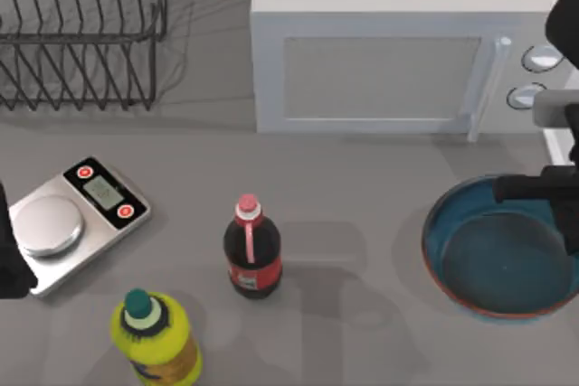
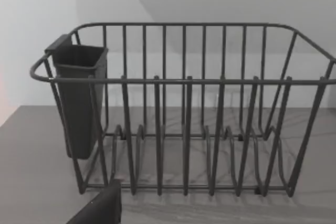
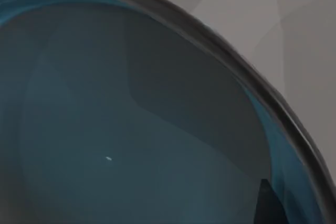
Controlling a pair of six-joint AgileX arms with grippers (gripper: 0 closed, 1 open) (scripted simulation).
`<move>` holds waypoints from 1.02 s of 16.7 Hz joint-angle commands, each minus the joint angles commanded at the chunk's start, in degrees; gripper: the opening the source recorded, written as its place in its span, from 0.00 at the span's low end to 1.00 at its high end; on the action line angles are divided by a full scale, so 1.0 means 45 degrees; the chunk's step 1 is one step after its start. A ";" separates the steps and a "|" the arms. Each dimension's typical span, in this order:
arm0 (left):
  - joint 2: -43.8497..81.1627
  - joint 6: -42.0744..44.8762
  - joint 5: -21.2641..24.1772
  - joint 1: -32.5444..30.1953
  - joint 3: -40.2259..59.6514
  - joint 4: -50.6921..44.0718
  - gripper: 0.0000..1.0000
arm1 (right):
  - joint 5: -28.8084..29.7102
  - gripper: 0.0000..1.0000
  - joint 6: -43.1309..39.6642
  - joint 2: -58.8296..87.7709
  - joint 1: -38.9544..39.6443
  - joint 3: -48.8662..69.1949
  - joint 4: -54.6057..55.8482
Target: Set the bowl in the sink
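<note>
Bowl [image 1: 496, 264]: on the table [image 1: 362, 187] at the right side, in front of the microwave [image 1: 389, 51]; its teal inside is seen close up in the right wrist view [image 3: 115, 129].
Right gripper [image 1: 543, 189]: over the bowl's far rim; finger spread cannot be told.
Left arm [image 1: 11, 259]: parked at the left edge beside the scale [image 1: 77, 219].
Left wrist view: faces the dish rack [image 2: 184, 108].
Others: cola bottle [image 1: 251, 249] and yellow bottle [image 1: 156, 339] stand near the front.
</note>
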 joint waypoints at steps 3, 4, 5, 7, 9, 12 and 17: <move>0.0000 0.0000 0.0000 0.0000 0.0000 0.0000 1.00 | -0.0005 0.00 -0.0055 -0.0395 -0.0032 0.0813 -0.0902; 0.0000 0.0000 0.0000 0.0000 0.0000 0.0000 1.00 | -0.0005 0.00 -0.0058 -0.0413 -0.0034 0.0842 -0.0933; 0.0000 0.0000 0.0000 0.0000 0.0000 0.0000 1.00 | -0.0005 0.00 -0.0058 -0.0413 -0.0034 0.0842 -0.0933; 0.0000 0.0000 0.0000 0.0000 0.0000 0.0000 1.00 | -0.0011 0.00 -0.0042 -0.0367 0.0008 0.0808 -0.0900; 0.0000 0.0000 0.0000 0.0000 0.0000 0.0000 1.00 | -0.0094 0.00 -0.0089 -0.0394 -0.0071 0.0839 -0.0773; 0.0000 0.0000 0.0000 0.0000 0.0000 0.0000 1.00 | -0.0770 0.00 -0.0466 -0.0652 -0.0776 0.1033 0.0409; 0.0000 0.0000 0.0000 0.0000 0.0000 0.0000 1.00 | -0.2694 0.00 -0.1556 -0.1194 -0.3195 0.0850 0.4979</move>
